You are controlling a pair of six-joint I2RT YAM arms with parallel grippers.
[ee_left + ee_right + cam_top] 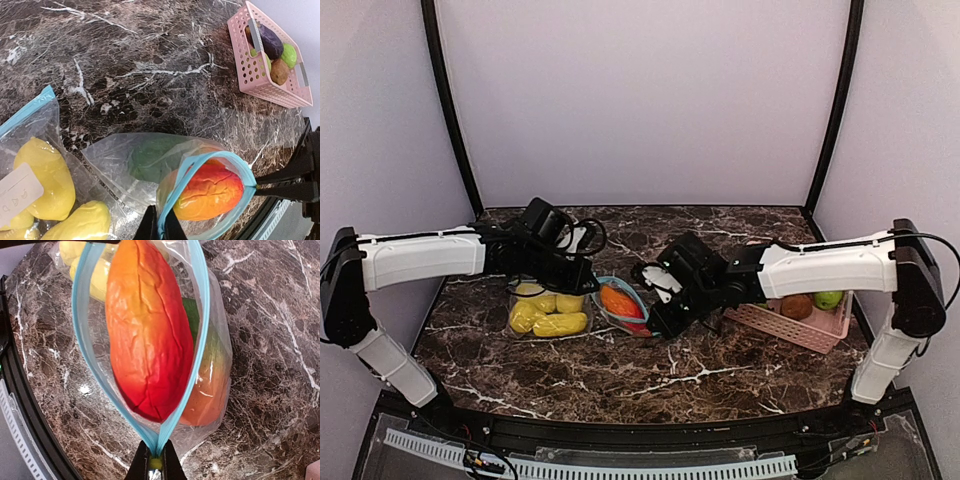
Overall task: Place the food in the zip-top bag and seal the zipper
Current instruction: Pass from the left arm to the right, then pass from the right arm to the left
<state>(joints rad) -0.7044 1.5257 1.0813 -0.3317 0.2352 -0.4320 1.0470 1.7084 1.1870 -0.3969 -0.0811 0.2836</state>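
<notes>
Glossy orange-red fruit (150, 340) fills the mouth of the open blue-rimmed zip-top bag (80, 320).

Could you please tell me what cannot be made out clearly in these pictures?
- Green food, left wrist view: blurred by the open bag, partly behind the mango.
- Left end effector, same view: cut off by the bottom edge.
- Basket, top view: the right arm covers part of its contents.
- Label on the second bag: marks too small to read.
</notes>
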